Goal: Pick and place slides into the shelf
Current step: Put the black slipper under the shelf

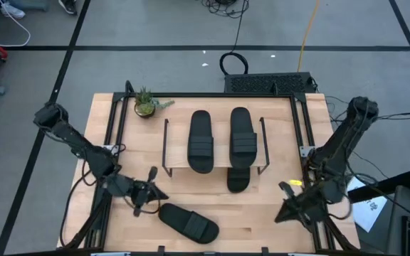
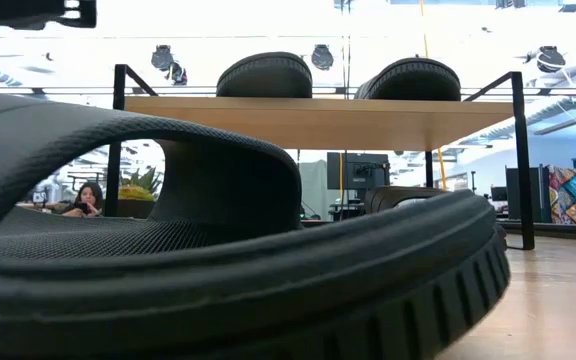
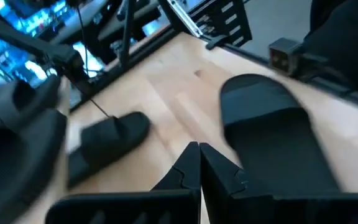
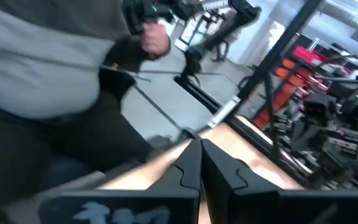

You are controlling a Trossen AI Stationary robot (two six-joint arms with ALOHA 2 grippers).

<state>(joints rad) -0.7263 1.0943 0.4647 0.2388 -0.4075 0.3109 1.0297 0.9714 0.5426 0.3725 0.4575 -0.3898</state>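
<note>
Wooden worktop (image 1: 262, 213) on grey floor; four slides: two on the shelf (image 1: 216, 165), one beneath, one at six o'clock. Both arms' fingers together.

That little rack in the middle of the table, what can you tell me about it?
The shelf is a low rack with a light wooden plank top on thin black wire legs. It stands upright near the table's middle. Two black slides lie side by side on its top, straps up. A third slide sits partly under its front edge, on the table. Neither arm touches it.
</note>
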